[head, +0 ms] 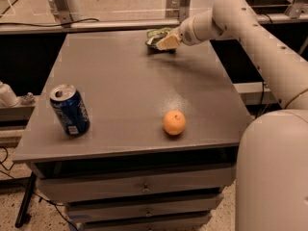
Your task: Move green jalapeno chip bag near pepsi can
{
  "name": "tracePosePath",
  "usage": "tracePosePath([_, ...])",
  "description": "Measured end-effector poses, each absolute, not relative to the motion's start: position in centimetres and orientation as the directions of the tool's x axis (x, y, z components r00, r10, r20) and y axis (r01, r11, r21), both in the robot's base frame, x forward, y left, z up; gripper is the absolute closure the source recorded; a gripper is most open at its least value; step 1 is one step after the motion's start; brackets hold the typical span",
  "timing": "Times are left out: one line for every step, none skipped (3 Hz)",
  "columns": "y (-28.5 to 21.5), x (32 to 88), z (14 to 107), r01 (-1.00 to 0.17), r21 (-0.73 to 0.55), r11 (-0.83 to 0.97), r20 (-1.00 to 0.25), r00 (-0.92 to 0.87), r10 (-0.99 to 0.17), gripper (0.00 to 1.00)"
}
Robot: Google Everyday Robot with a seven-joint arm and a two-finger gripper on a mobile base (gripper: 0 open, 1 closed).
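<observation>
- the green jalapeno chip bag (155, 34) sits at the far edge of the surface (125, 81), a little right of its middle, with only part of its crinkled green foil showing past the arm's tip.
- my end effector (166, 42) is right at the bag, on its near right side and touching it or just short of touching. i cannot tell how far open it is, nor whether it has hold of the bag.
- the bag looks to be resting on or barely off the surface. i cannot tell which from here.
- the arm (250, 28) reaches in from the right, stretched across the far right corner toward the bag.
- the pepsi can (70, 110) stands upright near the front left corner, well apart from the bag, with almost the whole surface between them diagonally.
- an orange (174, 122) lies near the front edge, right of centre. it is apart from the can and off the straight line from bag to can, though not far from it.
- my judgement: the task is at its early stage. at best the bag is being reached or gripped, and the carry has not yet begun.
- what is left, as i read it: confirm the grip, lift the bag, bring it across toward the front left, and set it down just beside the can without knocking it over.
</observation>
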State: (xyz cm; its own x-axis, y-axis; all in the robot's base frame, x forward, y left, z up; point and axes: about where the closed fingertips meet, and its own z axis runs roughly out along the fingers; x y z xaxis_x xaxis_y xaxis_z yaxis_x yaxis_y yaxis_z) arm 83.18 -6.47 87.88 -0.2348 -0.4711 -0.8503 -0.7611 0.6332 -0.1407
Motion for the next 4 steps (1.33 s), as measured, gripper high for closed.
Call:
tracePosePath([-6.9,82.6,89.3,-0.753,-0.181,0.633,-0.85,-0.204,-0.486,0.65])
tracePosePath([-6.7,81.7,90.2,-0.75,-0.216,0.625,-0.84,-0.184,-0.511,0.88])
tracePosePath([-6.1,81.0,90.8,-0.751,-0.239,0.616,-0.829,-0.172,-0.532,1.0])
tracePosePath([-5.4,80.2,91.7,-0.754,-0.249,0.608,-0.828,-0.16,-0.538,1.0])
